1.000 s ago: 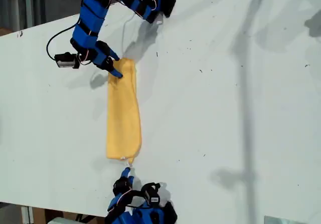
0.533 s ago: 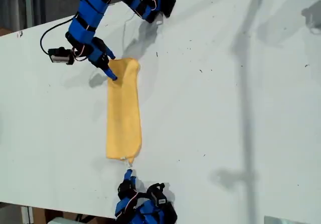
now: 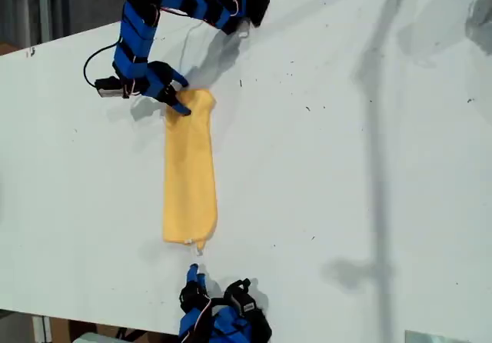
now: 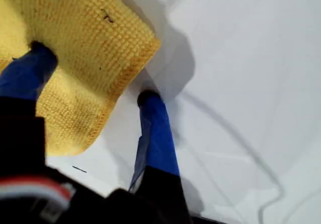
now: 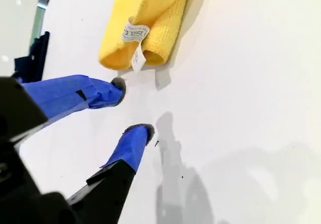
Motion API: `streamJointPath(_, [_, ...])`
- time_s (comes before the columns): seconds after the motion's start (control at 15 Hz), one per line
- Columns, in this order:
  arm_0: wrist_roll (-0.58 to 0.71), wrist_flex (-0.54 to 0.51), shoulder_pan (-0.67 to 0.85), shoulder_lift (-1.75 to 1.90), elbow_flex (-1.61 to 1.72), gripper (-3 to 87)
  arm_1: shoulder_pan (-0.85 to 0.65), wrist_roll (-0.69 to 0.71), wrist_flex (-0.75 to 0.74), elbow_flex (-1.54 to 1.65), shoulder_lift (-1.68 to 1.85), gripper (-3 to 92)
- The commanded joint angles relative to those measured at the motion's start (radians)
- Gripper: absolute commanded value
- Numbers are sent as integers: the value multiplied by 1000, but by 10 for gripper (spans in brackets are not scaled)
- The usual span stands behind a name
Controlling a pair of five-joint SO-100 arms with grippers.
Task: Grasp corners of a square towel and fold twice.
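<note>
Shifted: my first gripper (image 3: 180, 99), jaws apart astride soft yellow-orange towel (image 3: 189, 170) corner; my second gripper (image 5: 133, 106) open, empty. Next: pinch, second fold.

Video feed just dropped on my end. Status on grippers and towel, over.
First gripper open, jaws straddling a towel corner at the far end. Second gripper open, just short of the tagged corner. Towel folded once, flat. Nothing in the way.

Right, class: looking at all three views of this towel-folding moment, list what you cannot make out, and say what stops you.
- The towel: how many layers, exterior view; the top layer hides any beneath.
- The white tag: its print, second wrist view; too small.
- My first gripper: whether its finger pinches or only rests on the cloth.
- My second gripper: its arm, cut by the exterior view's bottom edge.
</note>
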State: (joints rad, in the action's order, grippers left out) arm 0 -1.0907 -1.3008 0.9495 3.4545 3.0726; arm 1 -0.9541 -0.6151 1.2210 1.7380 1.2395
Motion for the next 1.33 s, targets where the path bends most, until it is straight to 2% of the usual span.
streamJointPath(0.0, [-18,-6,17,14,-6,120,-32,2,-8,6,-8,0])
streamJointPath(0.27, [-12,-6,20,14,-5,120,-166,-43,-124,296,267,0])
streamJointPath(0.47, [-9,-5,20,14,-5,120,-273,-104,-146,460,508,0])
streamJointPath(0.73, [-6,-3,21,14,-3,120,-298,-189,21,479,1035,-1])
streamJointPath(0.93, [-5,-3,25,14,-3,120,-109,-199,75,216,1026,-1])
streamJointPath(1.27, [2,-2,25,14,-2,120,175,-181,-103,-120,646,-1])
